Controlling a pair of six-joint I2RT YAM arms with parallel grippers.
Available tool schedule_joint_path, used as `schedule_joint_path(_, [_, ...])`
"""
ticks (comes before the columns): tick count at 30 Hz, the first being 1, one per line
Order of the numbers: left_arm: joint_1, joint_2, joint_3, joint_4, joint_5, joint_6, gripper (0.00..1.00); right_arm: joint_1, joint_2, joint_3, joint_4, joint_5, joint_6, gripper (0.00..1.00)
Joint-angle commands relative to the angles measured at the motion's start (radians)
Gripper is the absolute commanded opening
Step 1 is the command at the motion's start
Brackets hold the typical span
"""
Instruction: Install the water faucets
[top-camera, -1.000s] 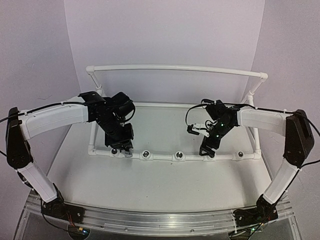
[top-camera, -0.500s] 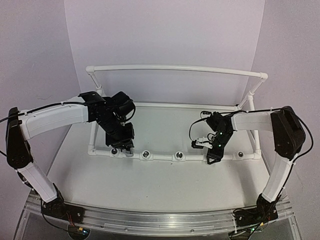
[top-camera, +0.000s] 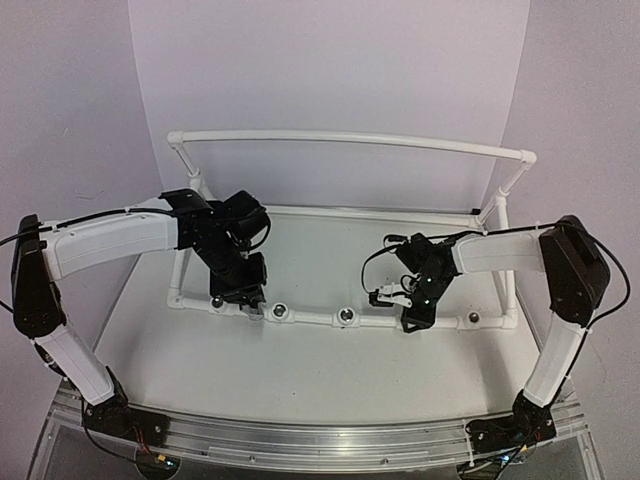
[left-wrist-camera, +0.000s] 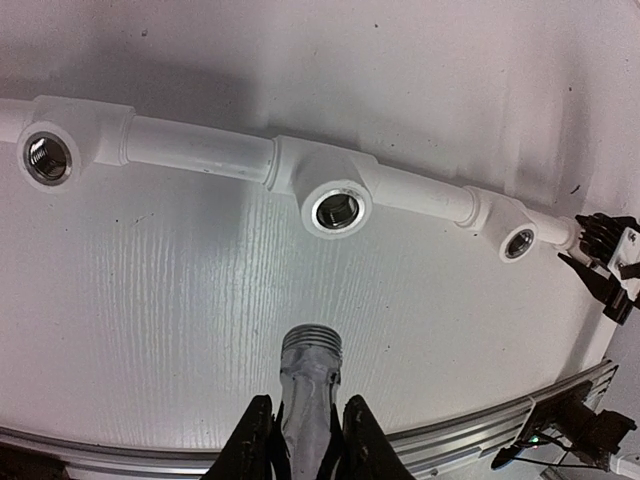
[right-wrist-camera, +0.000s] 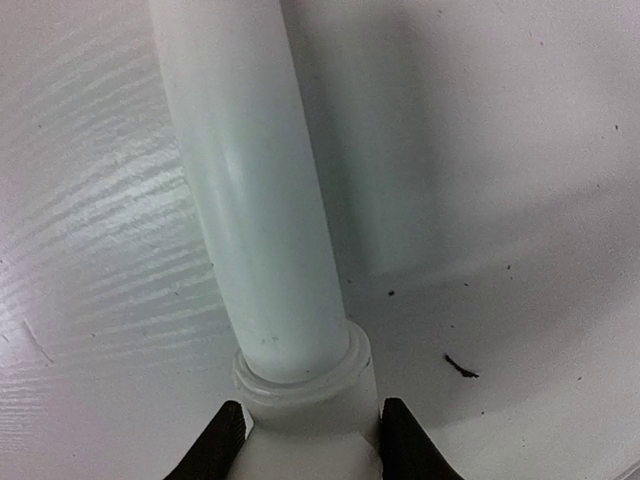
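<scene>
The left tool (left-wrist-camera: 305, 445) is clamped on a faucet (left-wrist-camera: 308, 385), with one black finger (left-wrist-camera: 252, 445) on each side of the grey metal body. Its threaded end sticks out in front. That end points at the middle socket (left-wrist-camera: 338, 210) of the white pipe frame (left-wrist-camera: 200, 150) but stands apart from it, with bare table (left-wrist-camera: 150, 330) showing between them in the left wrist view. The thread has not yet entered the socket.

The right tool (right-wrist-camera: 305, 425) is closed around a fitting (right-wrist-camera: 300, 385) of the frame, where a pipe runs into its collar, and its black fingers press on both sides. From above it sits on the front rail, between the two right-hand sockets, and seems to be steadying the frame.

The faucet looks small, stiff and light, so weight should be no trouble. Its smooth metal skin is probably slippery between hard fingers, and it may turn or slide back when pushed against the socket. The best hold is the one already taken, on the thicker body behind the thread. That leaves the whole thread free and keeps the stem in line with the tool. The thread itself is likely the delicate part, because a tilted entry could jam it crosswise in the metal-lined socket.

The frame is probably light plastic and would slide on the table under a push, so the right tool's hold matters.
</scene>
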Motion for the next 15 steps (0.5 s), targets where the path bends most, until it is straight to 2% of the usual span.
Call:
schedule_joint_path(1, [0.003, -0.07, -0.04, 0.008, -0.013, -0.018, 0.0, 0.087, 0.014, -0.039, -0.065, -0.187, 0.108, 0.24])
schedule_joint_path(7, [0.003, -0.074, -0.053, -0.044, -0.032, 0.0, 0.0, 0.161, 0.013, -0.012, -0.047, -0.222, 0.202, 0.21])
schedule_joint_path(9, [0.002, -0.073, -0.055, -0.056, -0.058, 0.022, 0.0, 0.184, 0.013, -0.008, -0.043, -0.238, 0.233, 0.24])
schedule_joint_path(15, [0.002, -0.083, -0.083, -0.029, -0.072, 0.127, 0.0, 0.201, -0.005, -0.01, -0.017, -0.287, 0.31, 0.59])
